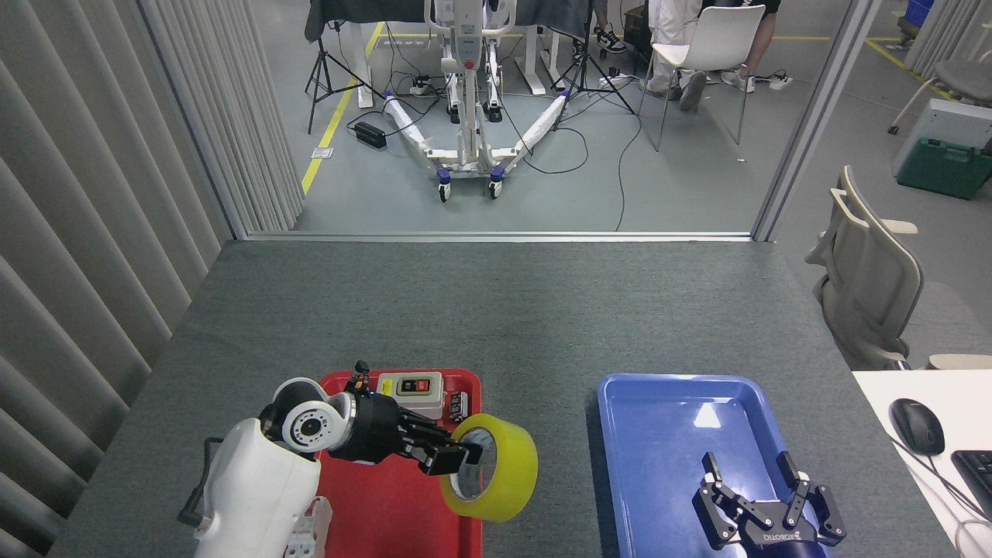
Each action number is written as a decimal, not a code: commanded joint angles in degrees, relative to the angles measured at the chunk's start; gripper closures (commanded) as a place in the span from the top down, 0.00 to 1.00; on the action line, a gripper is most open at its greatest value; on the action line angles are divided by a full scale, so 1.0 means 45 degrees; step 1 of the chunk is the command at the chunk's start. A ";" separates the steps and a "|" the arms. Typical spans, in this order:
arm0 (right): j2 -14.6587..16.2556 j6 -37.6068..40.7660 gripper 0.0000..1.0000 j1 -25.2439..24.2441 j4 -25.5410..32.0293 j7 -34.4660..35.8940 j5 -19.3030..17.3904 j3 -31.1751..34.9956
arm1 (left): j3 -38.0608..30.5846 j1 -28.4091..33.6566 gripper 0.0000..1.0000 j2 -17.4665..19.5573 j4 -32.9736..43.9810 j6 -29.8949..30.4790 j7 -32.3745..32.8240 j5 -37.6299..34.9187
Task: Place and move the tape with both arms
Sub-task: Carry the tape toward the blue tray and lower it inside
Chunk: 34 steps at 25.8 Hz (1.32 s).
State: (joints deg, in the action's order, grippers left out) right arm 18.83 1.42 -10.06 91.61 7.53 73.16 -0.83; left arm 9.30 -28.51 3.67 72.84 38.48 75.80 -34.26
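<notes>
The yellow tape (496,473) hangs in the air, tipped on its side, over the right edge of the red tray (364,511). My left gripper (453,457) is shut on the roll's rim, one finger reaching into the core. The left arm (256,484) comes in from the lower left with its white housing over the tray. My right gripper (748,492) stands open, fingers pointing ahead, over the near part of the blue tray (666,411), holding nothing.
A grey switch box (411,391) and small parts lie at the far end of the red tray. The blue tray holds nothing. A mouse (917,425) and a keyboard sit on a white desk at right. The grey table runs far ahead.
</notes>
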 commanded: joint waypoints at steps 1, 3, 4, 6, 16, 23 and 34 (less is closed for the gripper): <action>0.0112 -0.0023 1.00 -0.0050 0.0014 0.0222 -0.0007 -0.0322 | 0.0159 0.0086 0.00 -0.0132 -0.1089 0.1448 -0.2508 0.4195; 0.0151 0.0778 1.00 -0.0089 0.0053 0.0671 -0.0007 -0.0537 | 0.1253 0.0105 0.00 -0.0190 -0.1422 0.1448 -0.3798 0.5192; 0.0171 0.1344 1.00 -0.0167 0.0053 0.1022 -0.0007 -0.0537 | 0.1663 0.0086 0.00 -0.0307 -0.1597 0.1448 -0.4228 0.5192; 0.0249 0.2770 1.00 -0.0206 0.0209 0.1589 -0.0007 -0.0537 | 0.2366 0.0105 0.00 -0.0991 -0.2144 0.1448 -0.4521 0.5192; 0.0757 0.8962 1.00 -0.0597 0.0893 0.2507 -0.0046 -0.0244 | 0.3402 -0.0227 0.00 -0.2378 -0.3687 0.1448 -0.4267 0.4977; 0.0737 0.9685 1.00 -0.1476 0.1127 0.2761 -0.0066 0.0693 | 0.3402 -0.0227 0.00 -0.2300 -0.3687 0.1448 -0.4267 0.4977; 0.0718 0.9685 1.00 -0.1437 0.1713 0.2722 -0.0105 0.0479 | 0.3499 -0.0149 0.00 -0.2378 -0.3687 0.1448 -0.4267 0.4860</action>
State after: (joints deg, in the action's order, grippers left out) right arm 22.10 45.00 -16.60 98.34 20.17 72.76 1.79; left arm 24.78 -29.41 -6.84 56.25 44.97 56.57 -12.06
